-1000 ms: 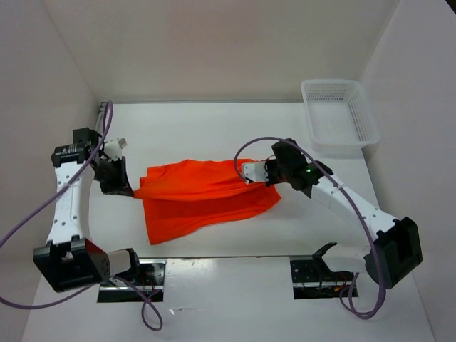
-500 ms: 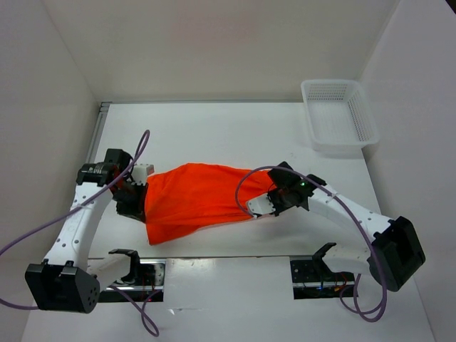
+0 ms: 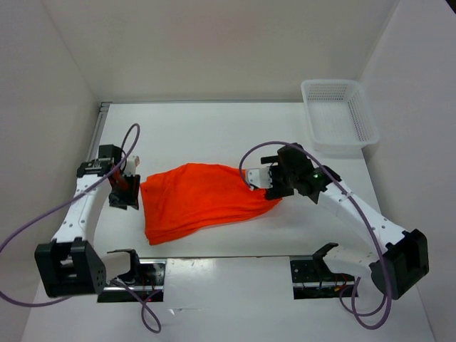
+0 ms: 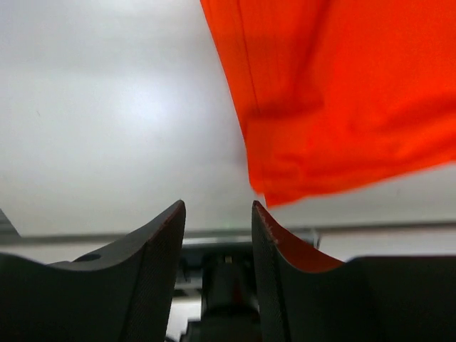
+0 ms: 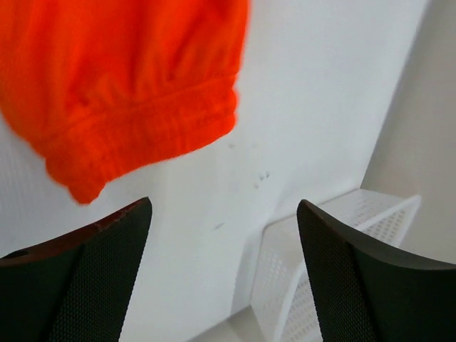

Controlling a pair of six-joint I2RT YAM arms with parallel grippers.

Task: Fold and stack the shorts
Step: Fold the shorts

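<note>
- The shorts (image 3: 203, 201) are lying bunched and doubled over near the middle of the worktop (image 3: 214, 132), between the two hands.
- The left hand (image 3: 127, 191) is hovering just beside their left edge, with its fingers parted a little and gripping nothing.
- The right hand (image 3: 265, 178) is hanging over the waistband end, spread wide and empty.
- A white mesh basket (image 3: 338, 114) is standing at the far right corner, well apart.

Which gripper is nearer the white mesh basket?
Right. The right gripper hangs at the shorts' right end, toward the basket; the left gripper sits past the shorts' left end.
</note>
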